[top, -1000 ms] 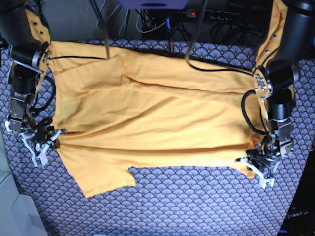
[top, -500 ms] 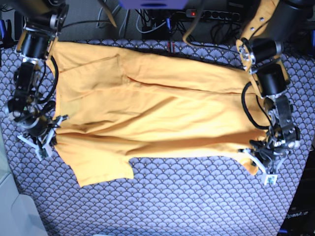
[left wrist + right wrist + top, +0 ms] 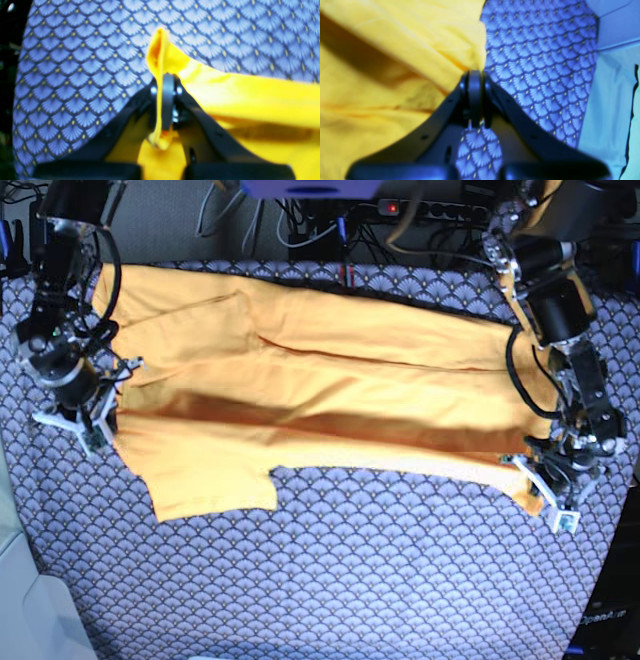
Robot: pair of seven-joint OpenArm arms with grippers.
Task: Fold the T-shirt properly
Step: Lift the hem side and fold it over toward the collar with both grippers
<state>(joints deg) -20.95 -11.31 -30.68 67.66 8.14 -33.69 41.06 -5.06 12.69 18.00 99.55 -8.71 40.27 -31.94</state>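
Yellow-orange cotton fills the middle of the base view: the T-shirt (image 3: 320, 395) is spread sideways across the counter (image 3: 380, 580), which is covered in a blue-grey cloth with a fan-scale pattern. Its long body runs from nine o'clock to three o'clock, and one short sleeve (image 3: 205, 480) juts out toward seven o'clock. A darker shaded band is seen along the length of the garment, where the near edge is raised off the cloth at both ends.

At four o'clock in the base view, the left hand (image 3: 553, 485) is clamped on a corner of the shirt; in the left wrist view (image 3: 166, 100) the jaws are seen pressed together, with a pinched fold of yellow fabric standing up above them and hanging out below.

At nine o'clock in the base view, the right hand (image 3: 85, 405) is closed on the opposite end of the same edge. In the right wrist view (image 3: 475, 97) the jaws are shut tight, with the fabric gathered to a point at their tips and the patterned cloth visible beyond. A pale surface (image 3: 607, 87) is seen past the cloth's edge.

Cables (image 3: 330, 220) and a power strip (image 3: 430, 208) lie at twelve o'clock behind the counter.
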